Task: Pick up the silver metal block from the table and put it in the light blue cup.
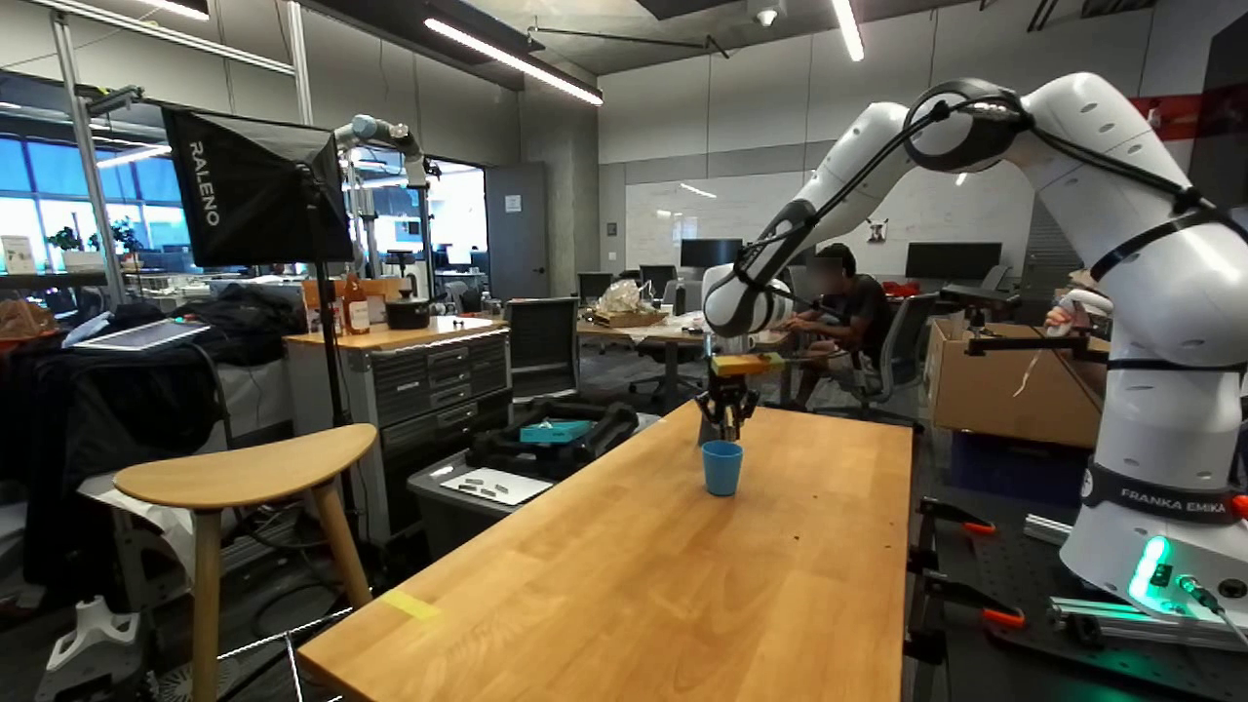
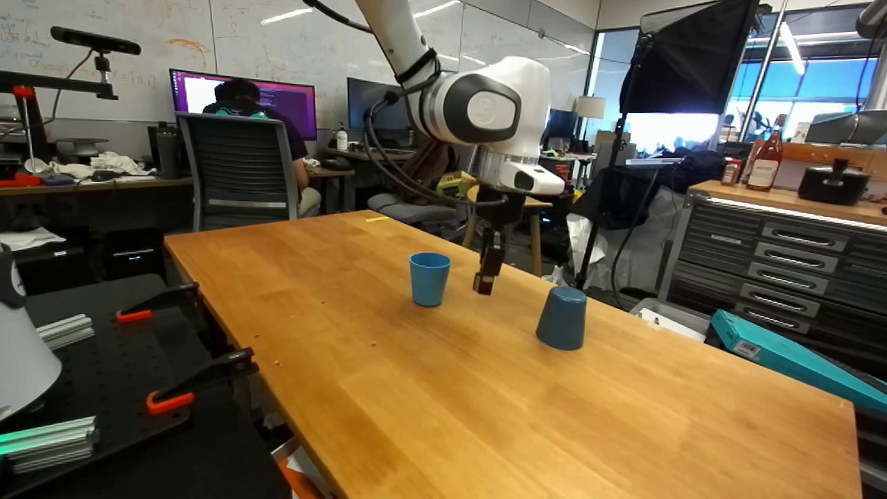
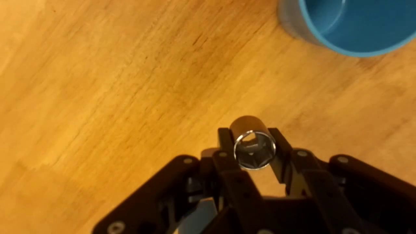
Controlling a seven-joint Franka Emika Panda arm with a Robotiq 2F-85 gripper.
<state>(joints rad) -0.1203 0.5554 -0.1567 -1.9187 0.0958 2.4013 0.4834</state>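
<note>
The arm stands on its base beside the long desk. It goes up high, bends over at the top, then slants down to a round wrist. In both exterior views the tool hangs under the wrist, over the desk, and points down. In the wrist view the tool is pinching the block, with its fingers on two sides of it. The block is silver and round, with a hole in its end. It is up above the desk, near the cup but outside it. The cup is light blue and stands with its mouth up. In an exterior view, a darker cup sits upside down, and the tool shows between the two.
</note>
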